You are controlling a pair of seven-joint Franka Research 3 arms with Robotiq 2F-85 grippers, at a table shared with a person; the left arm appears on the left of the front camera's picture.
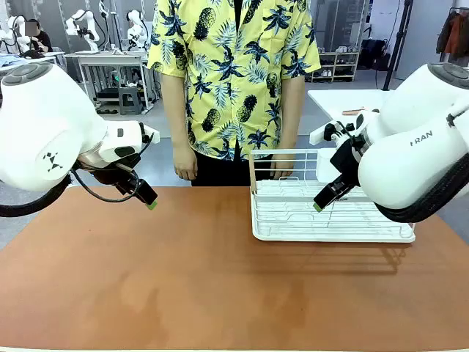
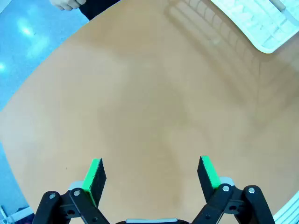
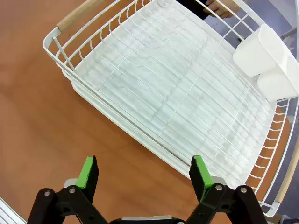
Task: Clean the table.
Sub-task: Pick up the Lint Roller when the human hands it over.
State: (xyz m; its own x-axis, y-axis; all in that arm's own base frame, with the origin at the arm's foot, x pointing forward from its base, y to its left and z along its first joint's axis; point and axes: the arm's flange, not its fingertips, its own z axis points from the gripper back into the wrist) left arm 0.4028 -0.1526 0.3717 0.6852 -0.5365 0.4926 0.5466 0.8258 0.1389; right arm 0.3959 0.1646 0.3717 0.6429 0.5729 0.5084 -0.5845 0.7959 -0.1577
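Note:
The table [image 1: 183, 279] is a wide reddish-brown top, bare across its left and middle. My left gripper [image 1: 150, 202] hangs above the table's far left part; in the left wrist view my left gripper [image 2: 150, 173] stands open over bare table [image 2: 154, 107] with nothing between its fingers. My right gripper [image 1: 319, 206] hovers over the left part of a white wire dish rack [image 1: 330, 231]. In the right wrist view my right gripper [image 3: 144, 173] is open above the near rim of the dish rack [image 3: 154, 88], which holds nothing.
A person in a yellow pineapple shirt [image 1: 231, 73] stands at the far edge, hands [image 1: 185, 170] down near the table. A white cutlery cup [image 3: 264, 58] hangs on the rack's far side. The rack has wooden handles [image 3: 77, 14]. A white-topped table [image 1: 352, 99] stands behind.

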